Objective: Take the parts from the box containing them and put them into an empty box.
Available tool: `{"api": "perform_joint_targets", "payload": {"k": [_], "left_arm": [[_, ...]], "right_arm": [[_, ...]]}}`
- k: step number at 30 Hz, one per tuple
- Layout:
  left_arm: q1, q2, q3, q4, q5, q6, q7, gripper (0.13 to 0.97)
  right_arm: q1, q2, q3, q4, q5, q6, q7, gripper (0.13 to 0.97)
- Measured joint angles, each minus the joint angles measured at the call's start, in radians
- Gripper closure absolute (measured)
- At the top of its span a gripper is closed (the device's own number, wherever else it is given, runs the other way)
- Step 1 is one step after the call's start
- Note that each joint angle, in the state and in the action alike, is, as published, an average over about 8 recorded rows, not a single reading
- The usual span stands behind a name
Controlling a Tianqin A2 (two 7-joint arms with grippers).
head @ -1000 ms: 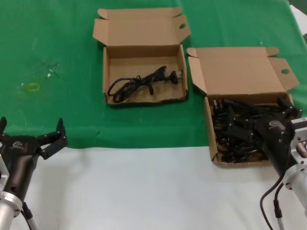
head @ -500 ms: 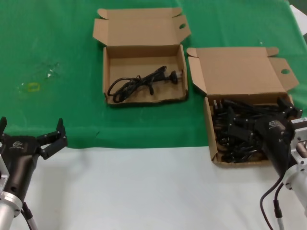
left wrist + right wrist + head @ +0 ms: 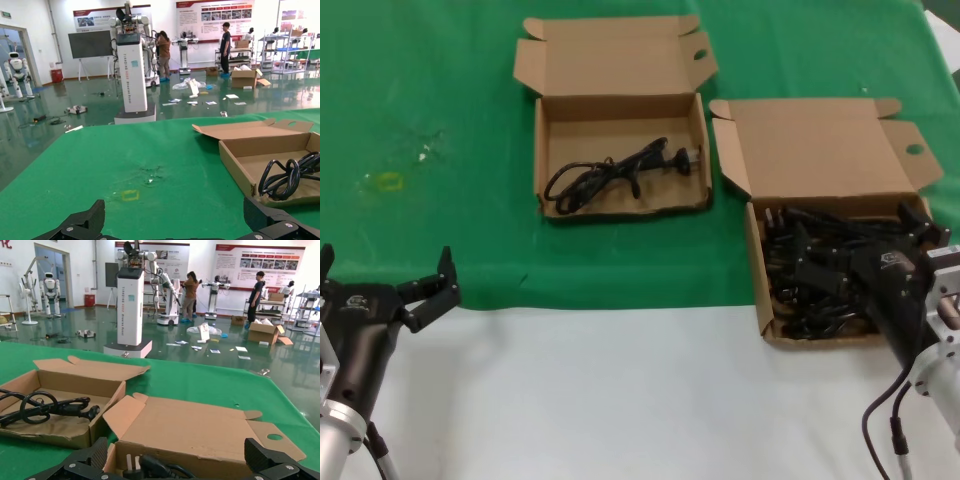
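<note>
Right tool (image 3: 865,245) spread over parts (image 3: 810,275), lone cord (image 3: 615,172) lying left-right

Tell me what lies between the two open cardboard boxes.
Only bare green cloth, a narrow strip in the head view, separates the smaller shallow brown cardboard box from the larger squarish brown cardboard box.

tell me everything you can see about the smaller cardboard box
The smaller cardboard box is plain brown, shallow and wider than deep, and sits open on the green cloth, to the left of the larger box and apart from it. Its short lid is folded back flat with small corner flaps, one with an oval hole. One looped black power cord lies on its floor, plug toward the right wall. No gripper touches it.
</note>
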Motion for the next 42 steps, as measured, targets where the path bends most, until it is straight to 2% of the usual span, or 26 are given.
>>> {"api": "perform_joint_targets", "payload": {"k": [42], "left_arm": [[0.000,0.000,0.000,0.000,0.000,0.000,0.000,0.132]], "right_arm": [[0.000,0.000,0.000,0.000,0.000,0.000,0.000,0.129]]}}
